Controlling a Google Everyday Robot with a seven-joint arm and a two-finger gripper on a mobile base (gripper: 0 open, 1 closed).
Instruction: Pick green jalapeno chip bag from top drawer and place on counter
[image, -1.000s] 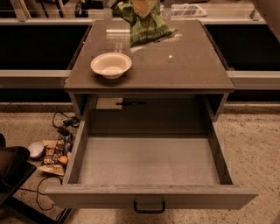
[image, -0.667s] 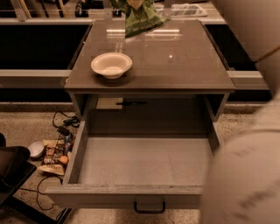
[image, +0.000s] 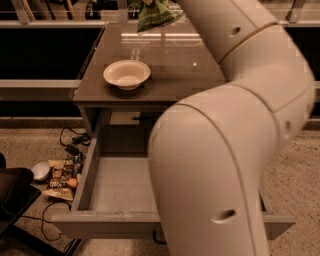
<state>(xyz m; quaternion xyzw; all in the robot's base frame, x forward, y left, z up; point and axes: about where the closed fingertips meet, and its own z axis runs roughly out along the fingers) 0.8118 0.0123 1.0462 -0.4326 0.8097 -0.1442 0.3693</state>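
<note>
The green jalapeno chip bag hangs crinkled at the top edge of the camera view, above the far part of the counter. My gripper is at the very top edge, shut on the bag's upper end and mostly cut off by the frame. My large white arm fills the right half of the view. The top drawer stands pulled out below the counter; the part of its grey floor that shows is bare, and its right side is hidden behind the arm.
A white bowl sits on the counter's front left. On the floor to the left lie dark brown-and-orange snack packets, a small white object, cables and a black object.
My arm has swung into view and now covers the right half. The bag has moved back toward the top edge of the view, over the far part of the counter.
</note>
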